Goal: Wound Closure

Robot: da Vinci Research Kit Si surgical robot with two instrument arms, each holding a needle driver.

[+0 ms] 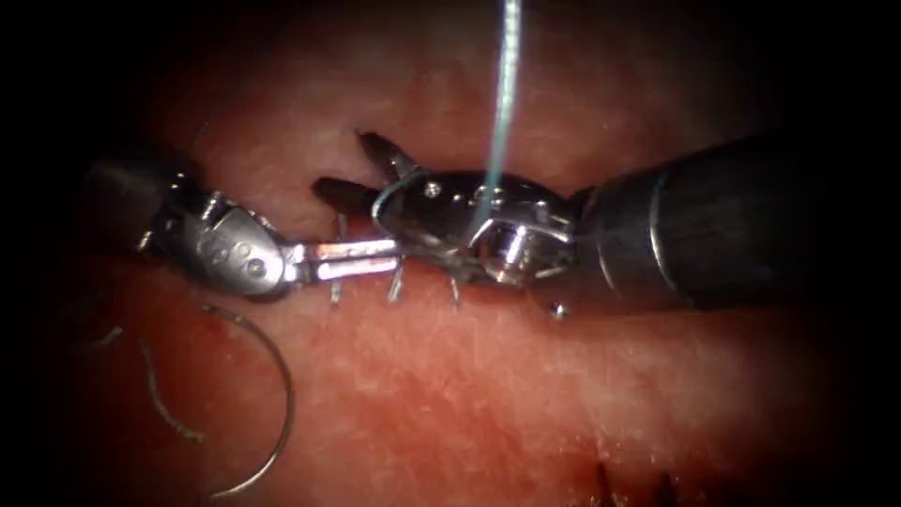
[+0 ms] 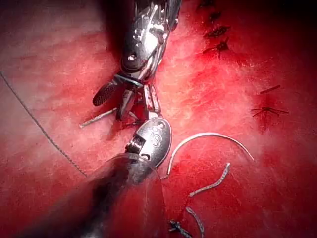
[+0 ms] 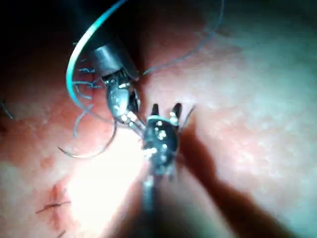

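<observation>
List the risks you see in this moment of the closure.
The right tool has open jaws with thread looped around them; that loop might slip off. The needle lies free on the tissue, held by neither tool, and trailing thread could drag it. The left tool sits shut beside the stitches, apparently on thread.

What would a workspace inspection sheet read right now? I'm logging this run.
Surface: tissue, red fluid on it.
Job's things: cut with stitches; needle lying free on tissue, below the left tool; thread looped around the right tool, rising upward.
Clutter: cut thread ends near needle.
Pincers: left pincer shut, what it holds unclear; right pincer open, holding nothing.
Cables: nothing seen.
Surroundings: dark.
</observation>
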